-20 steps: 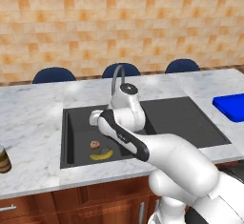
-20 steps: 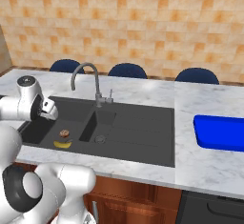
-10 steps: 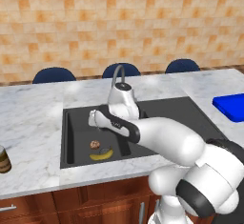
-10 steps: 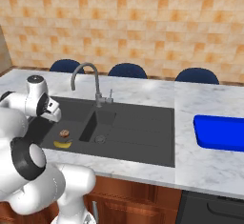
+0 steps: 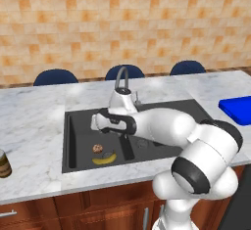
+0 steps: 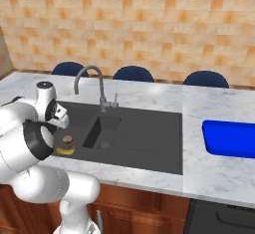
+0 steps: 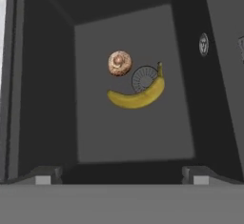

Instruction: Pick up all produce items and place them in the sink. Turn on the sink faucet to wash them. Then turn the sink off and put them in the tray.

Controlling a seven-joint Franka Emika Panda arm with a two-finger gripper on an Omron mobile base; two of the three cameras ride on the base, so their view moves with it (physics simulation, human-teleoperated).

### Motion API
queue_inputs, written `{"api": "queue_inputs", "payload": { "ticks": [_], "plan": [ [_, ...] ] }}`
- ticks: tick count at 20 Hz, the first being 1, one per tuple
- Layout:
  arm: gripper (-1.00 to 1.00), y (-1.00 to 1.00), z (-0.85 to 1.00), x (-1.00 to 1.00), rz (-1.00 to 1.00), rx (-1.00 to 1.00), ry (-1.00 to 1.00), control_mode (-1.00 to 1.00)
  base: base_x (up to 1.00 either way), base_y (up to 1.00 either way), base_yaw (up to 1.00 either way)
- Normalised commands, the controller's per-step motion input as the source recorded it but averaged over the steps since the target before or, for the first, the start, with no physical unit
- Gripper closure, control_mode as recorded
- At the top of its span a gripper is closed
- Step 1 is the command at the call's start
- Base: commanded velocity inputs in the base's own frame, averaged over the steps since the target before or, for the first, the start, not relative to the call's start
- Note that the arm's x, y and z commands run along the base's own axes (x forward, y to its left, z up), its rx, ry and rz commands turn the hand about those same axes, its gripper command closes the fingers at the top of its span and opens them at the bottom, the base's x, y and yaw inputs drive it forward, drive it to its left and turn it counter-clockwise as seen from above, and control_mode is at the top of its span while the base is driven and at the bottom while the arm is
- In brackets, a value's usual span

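Hovering over the left basin of the sink (image 5: 73, 141), the gripper (image 5: 96, 123) has its jaws spread wide, holding nothing. Banana (image 7: 138, 94) lies on the basin floor near the front edge, curved around the round drain (image 7: 144, 78), partly covering it. Brown ball (image 7: 119, 63) sits just beside the banana, apart from it, near the drain rim. Both produce items are below the fingertips (image 7: 43, 178) in the hand view. Faucet (image 6: 91, 83) stands at the sink's back edge, spout arching over the basin. Blue tray (image 6: 230, 138) rests on the counter's right end, well apart from the sink. Brown jar (image 5: 4, 164) sits at the counter's front left edge.
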Motion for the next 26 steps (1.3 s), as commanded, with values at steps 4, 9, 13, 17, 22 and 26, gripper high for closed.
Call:
{"api": "queue_inputs", "payload": {
  "ticks": [4,9,13,17,22,26],
  "plan": [
    [-1.00,0.00,-0.27,0.15,-0.10,-0.01,0.00,-1.00,0.00,0.00,0.00],
    [-1.00,0.05,-0.26,0.22,-0.10,-0.01,0.00,-1.00,0.00,0.00,0.00],
    [-1.00,0.09,-0.23,0.27,-0.09,0.00,0.00,-1.00,0.00,0.00,0.00],
    [-1.00,0.09,-0.24,0.30,-0.09,0.00,0.00,-1.00,0.00,0.00,0.00],
    [-1.00,0.13,-0.25,0.30,-0.08,-0.01,0.00,-1.00,0.00,0.00,0.00],
    [-1.00,0.14,-0.28,0.31,-0.07,-0.01,0.00,-1.00,0.00,0.00,0.00]
  ]
}}
